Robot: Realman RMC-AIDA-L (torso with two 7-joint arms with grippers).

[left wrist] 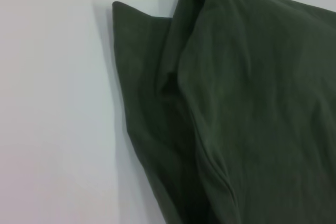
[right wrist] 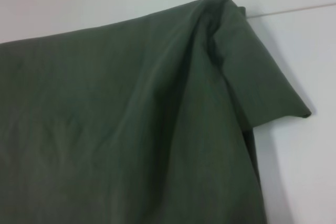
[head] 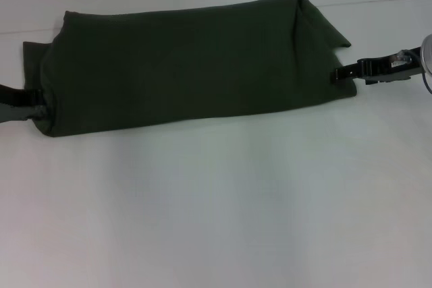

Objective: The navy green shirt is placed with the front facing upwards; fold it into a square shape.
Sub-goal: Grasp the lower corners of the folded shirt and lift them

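The navy green shirt [head: 182, 65] is lying as a long, soft band of matte cotton (plain side up, faintly creased) on the smooth white table [head: 216, 214]. The left gripper [head: 39, 108] is pinching one short end, jaws pressed onto the cloth. The right gripper [head: 337, 73] is open at the opposite end, where a fold is peaking above it.

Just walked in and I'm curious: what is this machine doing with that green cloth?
A two-armed robot is folding a navy green shirt on a white table. The shirt is already folded into a long band lying across the table. The left tool is at its left end and the right tool at its right end, each at the near corner. It is not yet a square.
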